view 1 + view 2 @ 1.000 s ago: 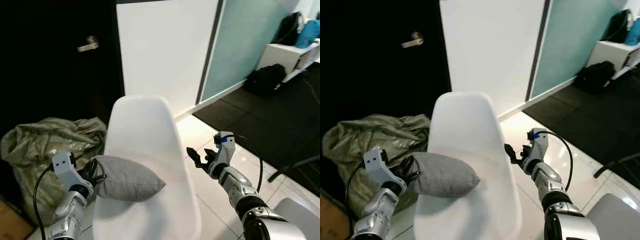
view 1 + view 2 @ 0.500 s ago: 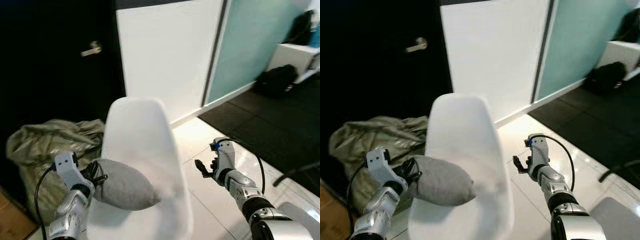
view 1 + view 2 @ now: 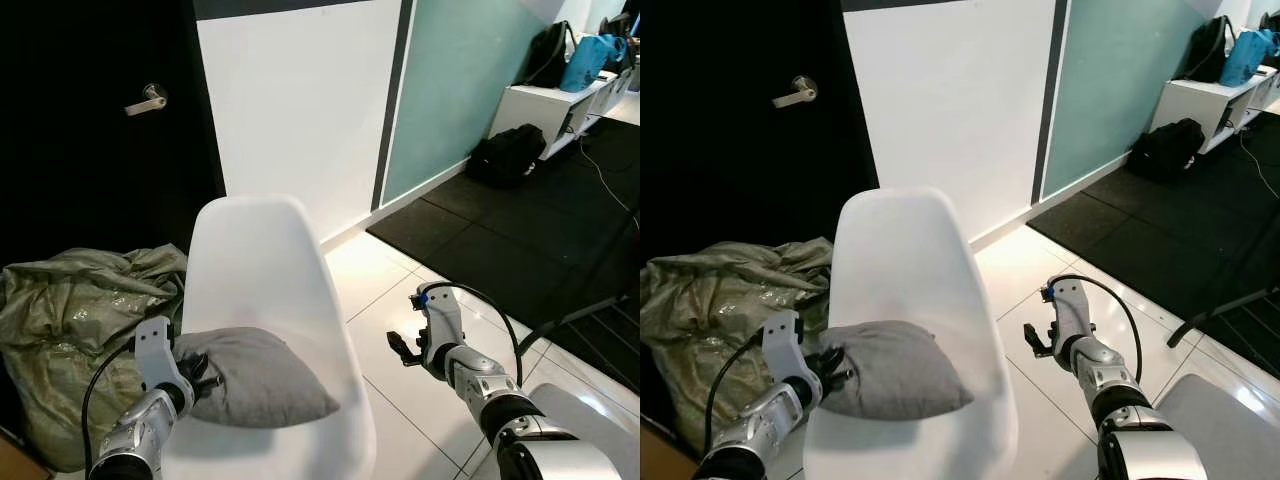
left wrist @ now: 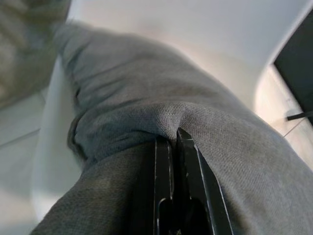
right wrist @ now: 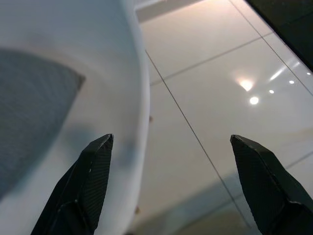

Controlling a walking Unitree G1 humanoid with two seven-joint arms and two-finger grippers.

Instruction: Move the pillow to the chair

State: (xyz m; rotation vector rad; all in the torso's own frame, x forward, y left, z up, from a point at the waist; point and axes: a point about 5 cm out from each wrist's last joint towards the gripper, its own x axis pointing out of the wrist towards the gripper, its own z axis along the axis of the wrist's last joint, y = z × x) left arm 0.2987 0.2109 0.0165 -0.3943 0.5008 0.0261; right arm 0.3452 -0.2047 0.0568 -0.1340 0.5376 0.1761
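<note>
Grey fabric pillow (image 3: 258, 377) is held over the seat of the white moulded plastic chair (image 3: 262, 262). Left wrist view shows the left tool (image 4: 174, 142) pinching a pillow fold. Right tool (image 5: 178, 186), spread wide, holds nothing beside the chair edge over glossy white floor tiles (image 5: 215, 93).

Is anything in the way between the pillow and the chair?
Nothing visible is. The grey pillow is already held over the white chair seat, with the left claw shut on its edge.
</note>
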